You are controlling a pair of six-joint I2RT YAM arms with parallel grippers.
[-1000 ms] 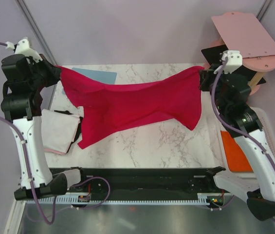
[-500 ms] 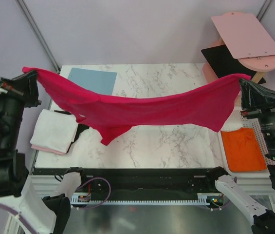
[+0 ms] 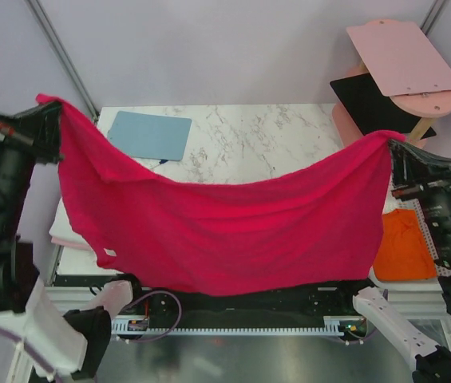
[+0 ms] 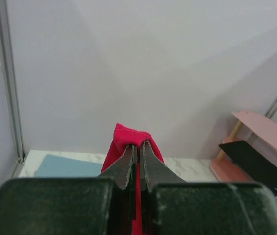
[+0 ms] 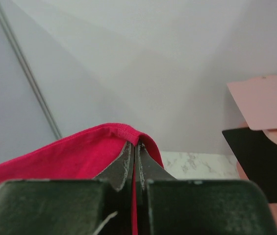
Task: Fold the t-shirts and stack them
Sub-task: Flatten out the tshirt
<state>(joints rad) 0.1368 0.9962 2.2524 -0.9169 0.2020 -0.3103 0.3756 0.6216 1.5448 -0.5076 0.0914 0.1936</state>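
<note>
Okay, left hand (image 3: 52,126) is clamped shut on one top corner of the soft crimson red cloth t-shirt (image 3: 225,231); the left wrist view shows a fold of red cloth poking out past the closed jaws. Right hand (image 3: 393,152) is clamped shut on the opposite top corner, with the red hem draped over the jaws in the right wrist view. The shirt hangs spread between the two hands, sagging in the middle, held up off the white marble counter (image 3: 273,140). A flat light-blue board (image 3: 149,134) lies on the counter, just inward of the left hand. A folded orange cloth t-shirt (image 3: 405,255) lies below the right hand, partly hidden by the red shirt. A rigid pink panel (image 3: 405,56) and a black panel (image 3: 365,92) sit beyond the right hand.
</note>
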